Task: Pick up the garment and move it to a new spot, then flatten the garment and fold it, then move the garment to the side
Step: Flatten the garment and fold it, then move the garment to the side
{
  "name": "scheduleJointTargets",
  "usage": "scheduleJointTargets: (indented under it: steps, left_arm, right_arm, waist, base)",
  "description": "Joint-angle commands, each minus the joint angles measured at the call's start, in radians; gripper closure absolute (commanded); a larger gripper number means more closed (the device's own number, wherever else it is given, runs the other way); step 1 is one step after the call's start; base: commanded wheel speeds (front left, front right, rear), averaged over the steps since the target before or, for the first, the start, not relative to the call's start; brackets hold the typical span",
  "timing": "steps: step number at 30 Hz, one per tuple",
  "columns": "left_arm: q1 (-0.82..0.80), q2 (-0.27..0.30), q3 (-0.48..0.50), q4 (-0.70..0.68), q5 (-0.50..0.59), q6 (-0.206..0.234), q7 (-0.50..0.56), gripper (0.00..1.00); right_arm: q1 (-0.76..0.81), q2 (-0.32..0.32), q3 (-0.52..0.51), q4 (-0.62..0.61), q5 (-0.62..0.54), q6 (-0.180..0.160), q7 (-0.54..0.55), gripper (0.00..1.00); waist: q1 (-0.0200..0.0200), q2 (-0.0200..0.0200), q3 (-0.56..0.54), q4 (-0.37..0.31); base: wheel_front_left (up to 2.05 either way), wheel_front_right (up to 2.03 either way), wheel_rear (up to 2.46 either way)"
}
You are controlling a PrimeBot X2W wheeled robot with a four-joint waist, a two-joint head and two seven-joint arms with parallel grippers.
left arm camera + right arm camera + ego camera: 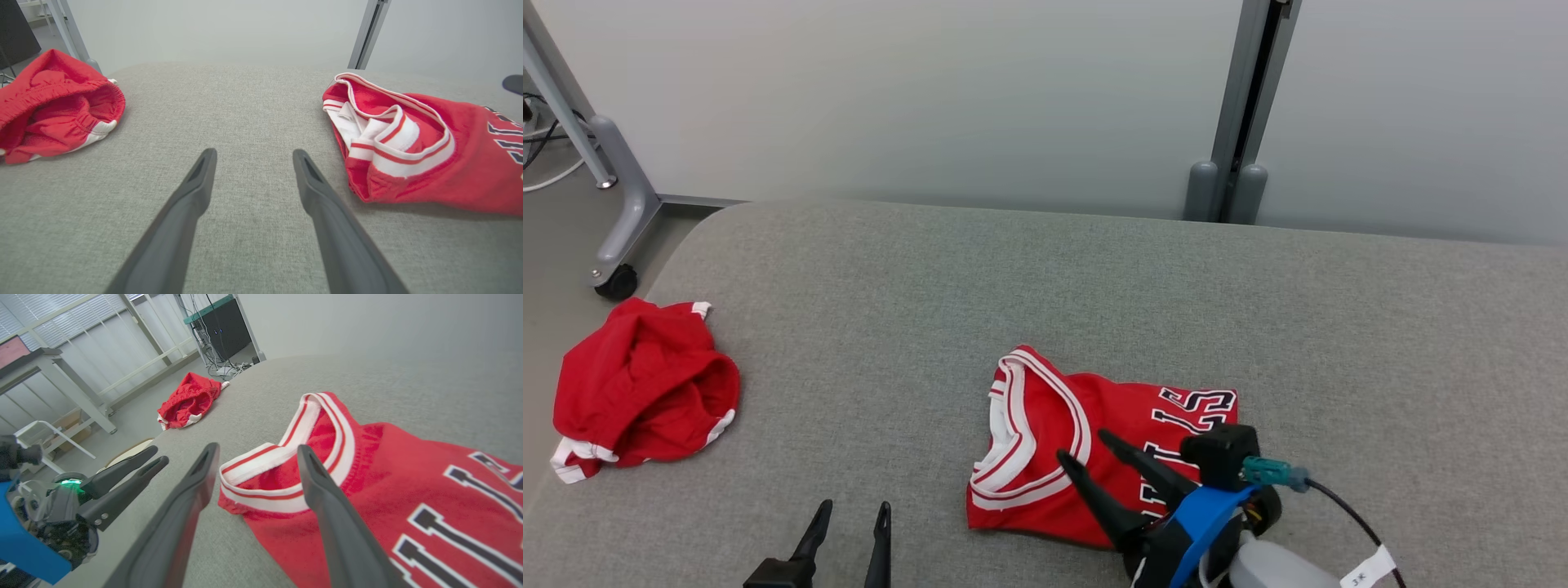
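Observation:
The garment (1094,425) is a red jersey with white and red trim and dark lettering. It lies folded on the grey padded table (1094,278), a little right of centre. My right gripper (1083,445) is open over its collar end with nothing between the fingers. In the right wrist view this gripper (258,447) has one finger over the jersey (388,477) and the other over bare table. My left gripper (855,506) is open and empty near the front edge. From the left wrist, that gripper (254,152) points across bare table, with the jersey (429,163) to its right.
A second red garment with white trim, crumpled shorts (637,392), lies at the table's left edge; the shorts (53,102) (188,400) also show from both wrists. A grey wheeled frame leg (621,220) stands left of the table. A pale partition wall (1013,98) runs behind it.

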Motion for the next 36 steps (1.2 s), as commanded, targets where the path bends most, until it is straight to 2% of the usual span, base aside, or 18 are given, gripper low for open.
scheduleJointTargets:
  steps: [1, 5, 11, 16, 21, 27, 36]
  left_arm:
    - [0.006, 0.000, 0.010, -0.001, 0.008, -0.001, 0.000, 0.00]
    - [0.001, -0.001, 0.027, -0.002, 0.020, -0.001, 0.000, 0.00]
    - [-0.010, 0.001, 0.054, -0.006, 0.042, 0.000, 0.000, 0.00]
    - [-0.003, 0.000, 0.078, -0.010, 0.051, 0.002, 0.000, 0.00]
    - [0.021, -0.006, 0.089, -0.019, 0.055, 0.009, 0.000, 0.00]
    - [0.063, -0.013, 0.102, -0.047, 0.052, 0.018, 0.000, 0.00]
    - [0.074, -0.016, 0.096, -0.061, 0.064, 0.010, 0.000, 0.00]
  right_arm:
    - [0.012, -0.020, -0.039, 0.019, -0.027, 0.000, -0.009, 0.00]
    - [0.026, -0.006, -0.227, 0.047, -0.166, 0.000, -0.012, 0.00]
    - [0.137, 0.056, -0.588, 0.013, -0.496, 0.000, -0.012, 0.00]
    - [0.235, 0.082, -0.760, -0.047, -0.675, 0.000, -0.013, 0.00]
    - [0.311, 0.084, -0.805, -0.091, -0.684, 0.000, -0.013, 0.00]
    - [0.381, 0.084, -0.825, -0.075, -0.654, 0.000, -0.013, 0.00]
    - [0.399, 0.084, -0.838, -0.077, -0.639, 0.000, -0.013, 0.00]
  waist:
    - [0.0001, 0.0000, -0.009, -0.010]
    - [0.0001, 0.0000, -0.016, -0.032]
    - [0.0001, 0.0000, -0.021, -0.069]
    - [0.0001, 0.0000, -0.027, -0.102]
    - [0.0001, 0.0000, -0.036, -0.131]
    - [0.0001, 0.0000, -0.045, -0.160]
    - [0.0001, 0.0000, -0.047, -0.170]
  base:
    - [0.00, 0.00, 0.00]
    - [0.00, 0.00, 0.00]
    - [0.00, 0.00, 0.00]
    - [0.00, 0.00, 0.00]
    - [0.00, 0.00, 0.00]
    - [0.00, 0.00, 0.00]
    - [0.00, 0.00, 0.00]
